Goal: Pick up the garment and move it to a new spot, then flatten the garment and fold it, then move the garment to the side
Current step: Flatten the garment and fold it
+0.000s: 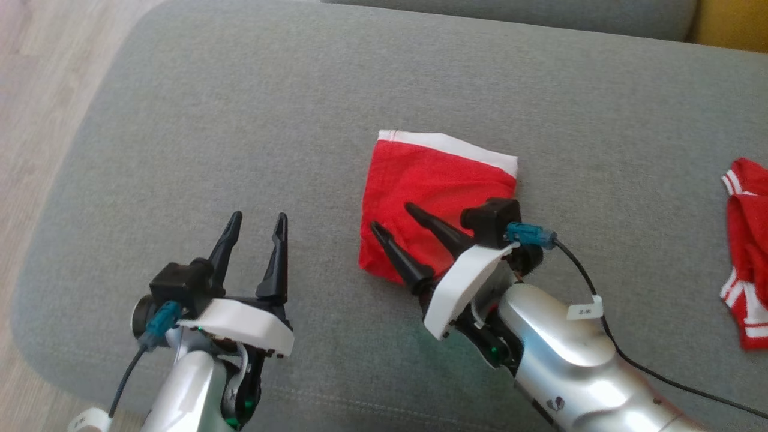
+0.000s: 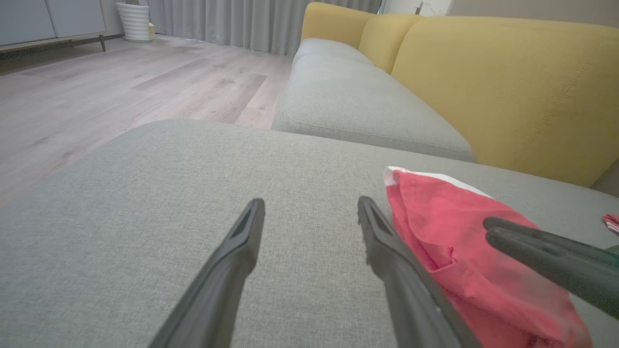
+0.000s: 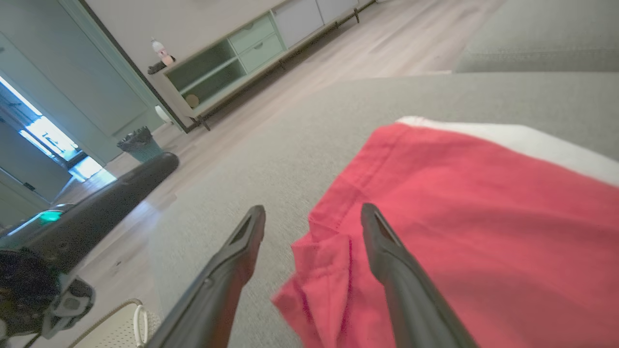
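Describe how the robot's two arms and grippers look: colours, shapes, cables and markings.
Both match. The left gripper and right gripper each have two long, tapering black fingers set in a curved white shell. The forearms are glossy silver. A black camera block sits on each wrist, fed by a teal connector on a black cable carrying a small white tag; its print is unreadable.

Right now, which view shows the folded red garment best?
Head view: the folded red garment shows whole from above, white band included, bar the corner under the right hand. Left wrist view sees it low and slanted; right wrist view crops it close.
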